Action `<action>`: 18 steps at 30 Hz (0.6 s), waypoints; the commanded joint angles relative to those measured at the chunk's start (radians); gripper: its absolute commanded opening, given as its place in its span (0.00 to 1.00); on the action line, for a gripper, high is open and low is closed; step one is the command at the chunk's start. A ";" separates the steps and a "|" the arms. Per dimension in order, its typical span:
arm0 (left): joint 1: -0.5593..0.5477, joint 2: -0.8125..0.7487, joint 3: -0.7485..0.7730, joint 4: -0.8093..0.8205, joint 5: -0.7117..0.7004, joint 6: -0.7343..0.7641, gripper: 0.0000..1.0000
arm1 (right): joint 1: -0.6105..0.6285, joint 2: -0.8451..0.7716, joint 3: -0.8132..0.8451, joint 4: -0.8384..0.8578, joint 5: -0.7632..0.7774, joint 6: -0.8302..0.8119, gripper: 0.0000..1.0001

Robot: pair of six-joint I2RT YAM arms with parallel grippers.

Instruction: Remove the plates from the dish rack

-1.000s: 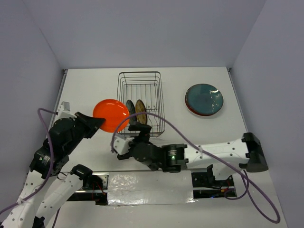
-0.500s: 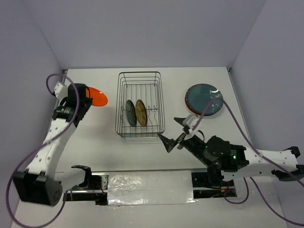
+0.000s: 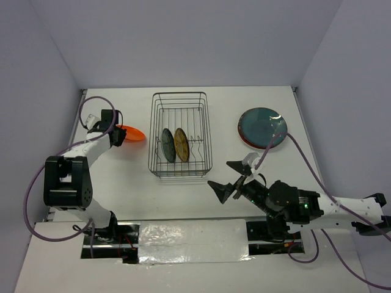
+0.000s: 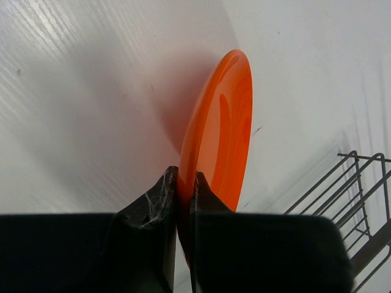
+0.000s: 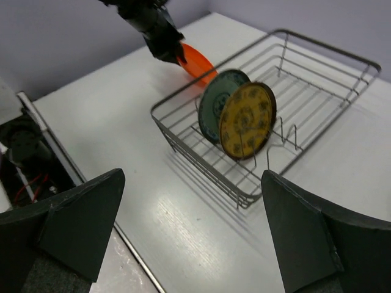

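Note:
My left gripper [image 3: 117, 134] is shut on the rim of the small orange plate [image 3: 132, 133], left of the dish rack [image 3: 180, 166]. In the left wrist view the fingers [image 4: 164, 189] pinch the orange plate [image 4: 223, 122] edge-on, low over the table. Two plates stand upright in the rack: a teal plate and a yellow-brown patterned plate [image 3: 181, 144]. My right gripper [image 3: 229, 180] is open and empty, near the rack's front right corner. Its wrist view shows the teal plate [image 5: 214, 104], the yellow-brown plate [image 5: 246, 121] and the orange plate [image 5: 197, 61].
A large teal-blue plate [image 3: 263, 125] lies on a red-rimmed plate [image 3: 244, 140] at the right of the table. The back half of the rack holds no plates. Grey walls close in the table on three sides. A corner of the rack [image 4: 360, 183] shows in the left wrist view.
My left arm has swung the orange plate from beside the rack to the far left and lowered it. My right arm has drawn back from the rack's front to the right.

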 commanded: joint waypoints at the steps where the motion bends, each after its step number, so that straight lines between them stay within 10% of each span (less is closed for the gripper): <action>1: 0.032 0.036 -0.029 0.021 0.012 -0.042 0.12 | -0.021 0.069 -0.004 -0.005 0.128 0.095 1.00; 6: 0.071 0.076 -0.072 0.008 0.024 -0.078 0.58 | -0.235 0.245 0.101 -0.137 -0.055 0.279 1.00; 18: 0.079 -0.147 -0.112 -0.065 -0.003 -0.027 0.89 | -0.357 0.801 0.484 -0.308 -0.064 0.489 1.00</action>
